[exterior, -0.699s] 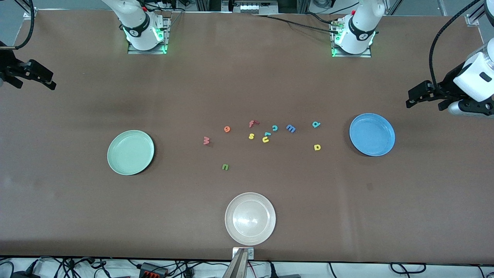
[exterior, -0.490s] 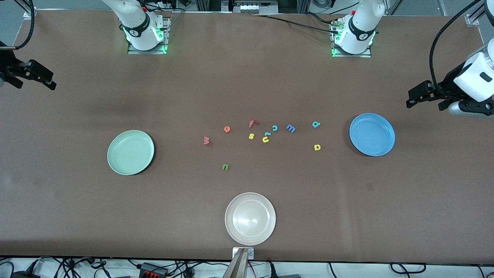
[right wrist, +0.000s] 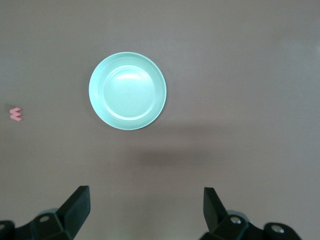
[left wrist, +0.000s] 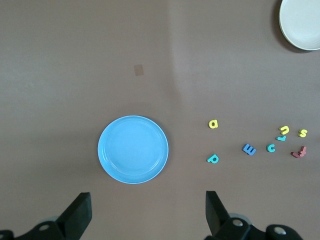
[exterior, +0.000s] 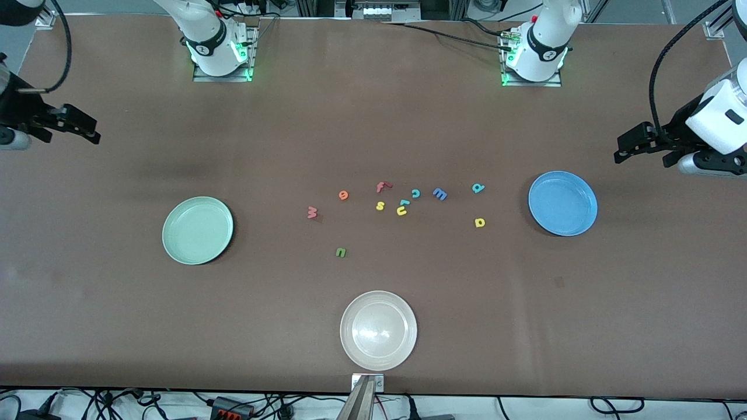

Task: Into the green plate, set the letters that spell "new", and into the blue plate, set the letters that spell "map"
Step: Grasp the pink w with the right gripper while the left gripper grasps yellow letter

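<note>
risk – lookalikes: the yellow "u" (exterior: pixel 401 211) touches a teal piece and lies just beside the yellow "s" (exterior: pixel 380 205); a pinch there could lift the wrong letter.
risk – size: the letters are tiny and flat, so fingers may slip off.
"new" letters: "w" (exterior: pixel 312 212), "e" (exterior: pixel 343 195), "n" (exterior: pixel 341 252), mid-table, well apart from the green plate (exterior: pixel 197 230) toward the right arm's end.
"map" letters: "m" (exterior: pixel 439 193), teal (exterior: pixel 478 188) and yellow (exterior: pixel 480 222) stem letters, near the blue plate (exterior: pixel 562 203) toward the left arm's end.
left gripper (exterior: pixel 633 153): wide open, empty, at the table's edge above the blue plate.
right gripper (exterior: pixel 79 128): wide open, empty, at the opposite edge.
change: the right gripper has shifted inward; letters and left arm unchanged.
</note>
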`<action>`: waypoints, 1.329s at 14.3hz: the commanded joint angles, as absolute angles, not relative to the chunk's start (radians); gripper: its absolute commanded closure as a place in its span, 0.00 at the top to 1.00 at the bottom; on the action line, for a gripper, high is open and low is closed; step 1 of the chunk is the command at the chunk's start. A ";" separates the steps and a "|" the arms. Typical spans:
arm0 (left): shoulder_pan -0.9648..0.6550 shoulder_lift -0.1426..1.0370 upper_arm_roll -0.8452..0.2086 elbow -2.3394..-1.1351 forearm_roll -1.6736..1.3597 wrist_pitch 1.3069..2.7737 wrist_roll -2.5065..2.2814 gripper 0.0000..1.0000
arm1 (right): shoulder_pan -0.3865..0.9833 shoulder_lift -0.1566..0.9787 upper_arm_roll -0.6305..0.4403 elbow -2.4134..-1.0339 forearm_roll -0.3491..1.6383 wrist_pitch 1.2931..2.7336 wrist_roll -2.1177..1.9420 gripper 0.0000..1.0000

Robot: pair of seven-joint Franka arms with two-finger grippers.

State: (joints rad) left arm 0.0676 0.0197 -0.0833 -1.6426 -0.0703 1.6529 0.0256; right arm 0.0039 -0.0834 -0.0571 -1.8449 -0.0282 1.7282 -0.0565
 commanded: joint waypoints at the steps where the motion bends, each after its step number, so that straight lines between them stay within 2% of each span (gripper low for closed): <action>1: 0.075 0.031 -0.091 -1.617 -0.049 1.647 0.035 1.00 | 0.047 -0.048 -0.055 -1.838 -0.043 1.743 -0.060 1.00; 5: 0.080 0.043 -0.091 -1.615 -0.064 1.649 0.034 1.00 | 0.185 0.075 -0.055 -1.825 -0.028 1.782 -0.043 1.00; 13: 0.045 0.107 -0.095 -1.595 -0.063 1.652 0.034 1.00 | 0.488 0.323 -0.055 -1.825 0.009 2.060 0.144 1.00; 17: -0.056 0.322 -0.094 -1.556 -0.051 1.739 0.040 1.00 | 0.515 0.393 -0.055 -1.825 0.018 2.114 0.338 1.00; 19: -0.084 0.403 -0.094 -1.517 -0.055 1.778 0.029 1.00 | 0.535 0.446 -0.055 -1.812 0.034 2.150 0.461 0.96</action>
